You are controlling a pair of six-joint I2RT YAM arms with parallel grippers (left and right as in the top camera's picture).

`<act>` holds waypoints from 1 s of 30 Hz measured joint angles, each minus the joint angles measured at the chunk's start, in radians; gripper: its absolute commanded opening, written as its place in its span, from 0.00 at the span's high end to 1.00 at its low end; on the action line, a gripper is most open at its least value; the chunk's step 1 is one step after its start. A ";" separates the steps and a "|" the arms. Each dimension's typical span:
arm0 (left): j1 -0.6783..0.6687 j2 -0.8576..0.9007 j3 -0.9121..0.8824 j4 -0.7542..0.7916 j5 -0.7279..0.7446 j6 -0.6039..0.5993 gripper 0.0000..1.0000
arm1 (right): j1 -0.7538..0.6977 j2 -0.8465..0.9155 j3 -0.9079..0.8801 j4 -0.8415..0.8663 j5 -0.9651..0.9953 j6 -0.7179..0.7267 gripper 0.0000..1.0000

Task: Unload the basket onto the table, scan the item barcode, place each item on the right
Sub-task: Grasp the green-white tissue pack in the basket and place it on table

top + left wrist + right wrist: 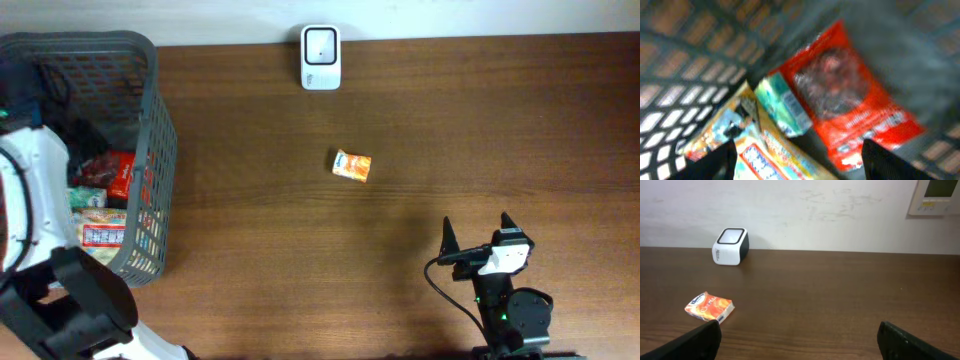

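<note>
In the overhead view, a grey mesh basket (150, 150) stood at the left end of the brown worktop (420, 120), with the white left arm (35, 165) reaching down into it among several packets. A small orange packet (352, 165) lay alone near the middle of the worktop, well apart from the white scanner (320, 57) at the far edge. The right gripper (478, 232) sat at the near right with its jaws spread wide and nothing between them. The left wrist view was blurred. The left gripper (800, 165) hung inside the basket with its jaws apart above a red packet (850, 100), a green-and-white packet (785, 105) and a yellow packet (765, 155), and no packet looked clamped. From the right wrist, the orange packet (709, 307) lay flat at the left, nearer than the scanner (731, 246), which stood by the wall (815, 215). Both dark fingers (695, 340) stood wide and empty.
</note>
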 measured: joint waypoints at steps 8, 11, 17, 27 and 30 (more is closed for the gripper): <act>0.012 0.000 -0.255 0.238 -0.049 -0.006 0.35 | 0.000 0.000 0.000 0.000 0.000 0.000 0.02; 0.015 0.000 -0.283 0.297 -0.049 -0.006 0.34 | 0.000 0.000 0.000 0.000 0.000 0.000 0.02; 0.015 0.001 -0.326 0.323 -0.049 -0.006 0.32 | 0.000 0.000 0.000 0.000 0.000 0.000 0.02; 0.015 0.092 -0.327 0.352 -0.064 0.043 1.00 | 0.000 0.000 0.000 0.000 0.000 0.000 0.02; 0.015 0.092 -0.306 0.269 -0.064 0.045 1.00 | 0.000 0.000 0.000 0.000 0.000 0.000 0.02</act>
